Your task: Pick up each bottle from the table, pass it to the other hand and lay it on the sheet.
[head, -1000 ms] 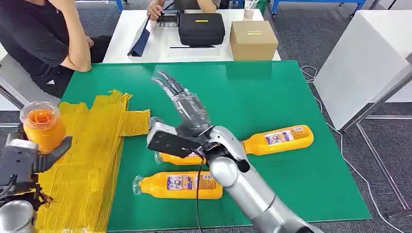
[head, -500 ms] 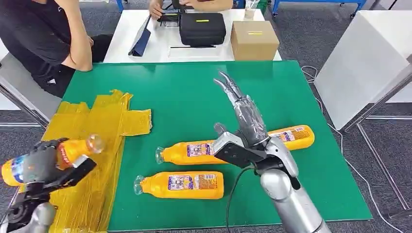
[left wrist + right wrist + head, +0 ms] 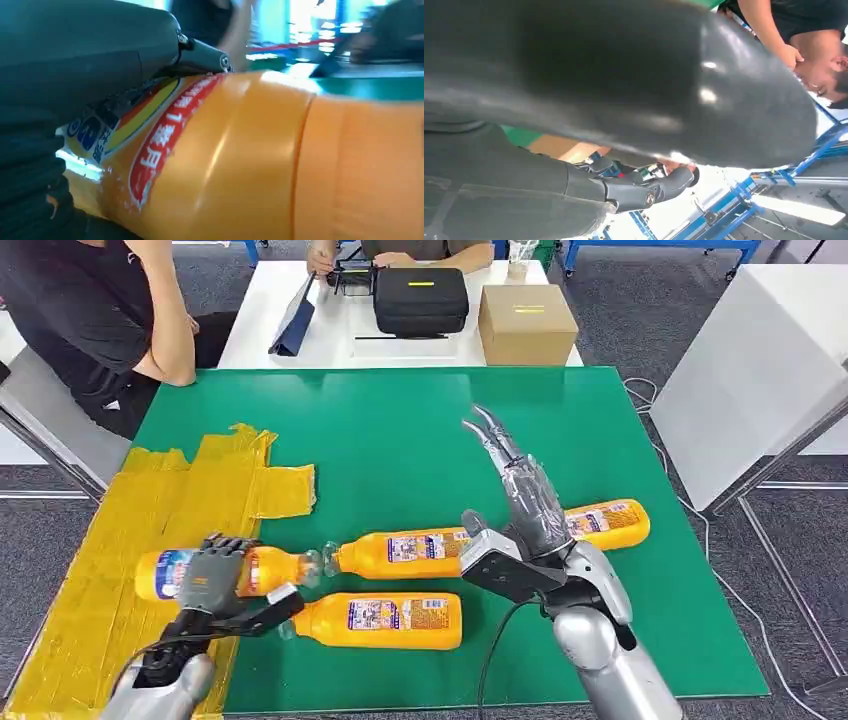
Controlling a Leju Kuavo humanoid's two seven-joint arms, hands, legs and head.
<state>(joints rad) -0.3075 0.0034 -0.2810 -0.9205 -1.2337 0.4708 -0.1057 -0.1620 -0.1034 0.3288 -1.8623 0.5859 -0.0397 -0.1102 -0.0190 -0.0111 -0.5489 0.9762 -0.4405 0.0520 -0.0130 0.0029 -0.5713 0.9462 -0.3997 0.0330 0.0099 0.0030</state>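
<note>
My left hand [image 3: 213, 578] grips an orange bottle [image 3: 165, 573] that is held above the right edge of the yellow sheet [image 3: 150, 530], its cap end pointing right. The left wrist view shows that bottle's orange body [image 3: 260, 160] close up under the dark hand [image 3: 75, 55]. On the green mat lie three more orange bottles: one in the middle [image 3: 405, 551], one nearer me [image 3: 380, 620], one to the right [image 3: 605, 522]. My right hand [image 3: 525, 505] hovers open above the mat with fingers stretched forward, between the middle and right bottles.
The green mat [image 3: 380, 420] covers the table. A person [image 3: 90, 320] sits at the far left corner. Behind, a white table holds a black case [image 3: 420, 298] and a cardboard box [image 3: 527, 325]. A white panel [image 3: 760, 360] stands at the right.
My left hand has lowered the bottle from upright in the air to level just above the sheet's right edge. My right hand swung from the mat's middle to the right, empty.
</note>
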